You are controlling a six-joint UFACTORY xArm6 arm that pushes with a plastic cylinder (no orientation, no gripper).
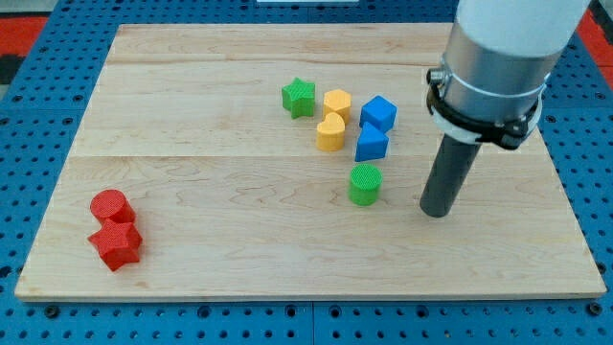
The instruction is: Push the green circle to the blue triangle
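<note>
The green circle [365, 184] stands on the wooden board right of centre. The blue triangle [371, 143] sits just above it, a small gap apart. My tip [436, 213] rests on the board to the right of the green circle and slightly lower, not touching it.
A blue cube [379, 113] sits above the triangle. A yellow heart [330, 133] and a yellow hexagon [337, 103] lie to the triangle's left, with a green star [299, 97] beyond. A red cylinder [109, 206] and a red star [117, 244] sit at lower left. The wooden board [192, 144] ends near the bottom.
</note>
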